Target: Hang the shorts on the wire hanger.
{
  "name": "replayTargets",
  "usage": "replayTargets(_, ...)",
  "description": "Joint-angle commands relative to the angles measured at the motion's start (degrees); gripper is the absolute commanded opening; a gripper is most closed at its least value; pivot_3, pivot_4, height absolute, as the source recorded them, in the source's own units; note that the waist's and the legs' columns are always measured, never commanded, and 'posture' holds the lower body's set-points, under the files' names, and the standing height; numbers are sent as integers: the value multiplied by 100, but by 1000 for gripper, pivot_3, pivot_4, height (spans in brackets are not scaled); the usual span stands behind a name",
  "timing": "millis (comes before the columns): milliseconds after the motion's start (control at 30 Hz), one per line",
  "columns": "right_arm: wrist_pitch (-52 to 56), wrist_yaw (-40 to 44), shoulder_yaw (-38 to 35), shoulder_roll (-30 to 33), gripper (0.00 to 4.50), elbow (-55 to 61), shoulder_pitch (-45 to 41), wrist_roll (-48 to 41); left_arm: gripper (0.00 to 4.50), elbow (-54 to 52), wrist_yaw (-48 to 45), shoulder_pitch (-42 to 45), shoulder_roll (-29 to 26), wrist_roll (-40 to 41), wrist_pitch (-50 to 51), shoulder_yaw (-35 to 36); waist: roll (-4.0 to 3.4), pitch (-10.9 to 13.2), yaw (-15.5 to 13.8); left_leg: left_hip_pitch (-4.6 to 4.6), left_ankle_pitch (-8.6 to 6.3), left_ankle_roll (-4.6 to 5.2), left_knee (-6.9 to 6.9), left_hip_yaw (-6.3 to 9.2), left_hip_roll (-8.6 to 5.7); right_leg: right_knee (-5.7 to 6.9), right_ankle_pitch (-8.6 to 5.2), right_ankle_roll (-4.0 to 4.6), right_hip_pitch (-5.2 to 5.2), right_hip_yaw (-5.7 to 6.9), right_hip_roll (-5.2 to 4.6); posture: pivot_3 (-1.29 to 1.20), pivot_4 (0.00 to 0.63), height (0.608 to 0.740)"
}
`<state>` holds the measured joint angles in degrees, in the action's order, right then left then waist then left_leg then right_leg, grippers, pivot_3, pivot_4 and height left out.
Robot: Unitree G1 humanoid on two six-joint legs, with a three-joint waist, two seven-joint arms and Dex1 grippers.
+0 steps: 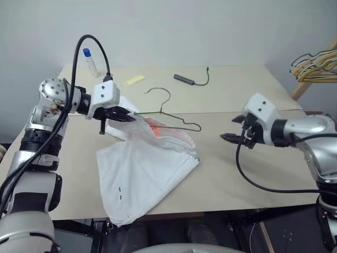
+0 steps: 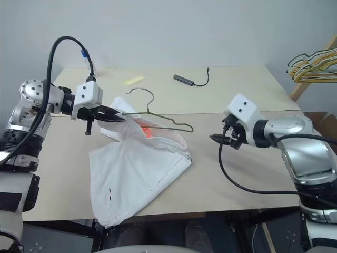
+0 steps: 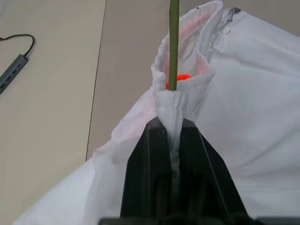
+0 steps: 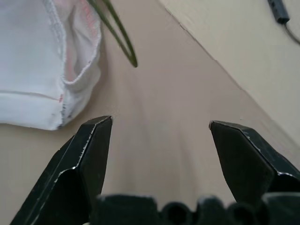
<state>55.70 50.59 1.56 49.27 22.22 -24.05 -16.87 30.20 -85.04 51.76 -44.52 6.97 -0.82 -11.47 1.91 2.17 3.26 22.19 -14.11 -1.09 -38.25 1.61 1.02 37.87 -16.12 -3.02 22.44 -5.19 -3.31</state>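
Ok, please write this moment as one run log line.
left gripper: shut on shorts waistband | wire hanger: partly inside shorts | right gripper: open, empty, apart

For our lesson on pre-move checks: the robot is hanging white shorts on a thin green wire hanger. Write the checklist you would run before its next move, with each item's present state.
1. Left end effector shut on the waistband of the thin white fabric shorts: ok.
2. Thin olive-green wire hanger threaded into the waistband opening: ok, its wire enters the opening in the left wrist view.
3. Right end effector open and holding nothing: ok.
4. Right end effector apart from shorts and hanger: ok, it stands to their right.
5. Shorts fully hung on the hanger: not ok, most of the fabric lies on the beige table.
6. Left end effector also gripping the wire: cannot tell.
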Motion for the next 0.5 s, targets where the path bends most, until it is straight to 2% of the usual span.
replayTargets(33,307,-364,272,-484,3921,194,102,-154,0,-47,-42,229,-104,82,-45,243,0,0,55,-1,0,0,0,0,0,2,0,0,0,0,0,-66,0,740)
replayTargets(233,-165,-896,1181,-1413,3921,-521,208,279,0,-65,-122,164,-140,78,-10,272,1,0,93,-6,0,0,0,1,-2,8,0,0,-2,-4,2,-40,0,740)
replayTargets(333,-468,-1047,1296,-1754,3921,-879,164,366,0,-213,-155,71,-167,129,55,313,1,-1,79,1,0,0,-2,3,-4,6,-1,-1,1,-3,-1,-28,0,740)
replayTargets(500,-304,-1031,1020,-1998,2330,-1056,-31,121,0,-327,-104,-24,-217,111,100,387,1,-1,73,1,0,0,-3,8,-5,9,-1,-1,0,-1,-2,-20,0,740)
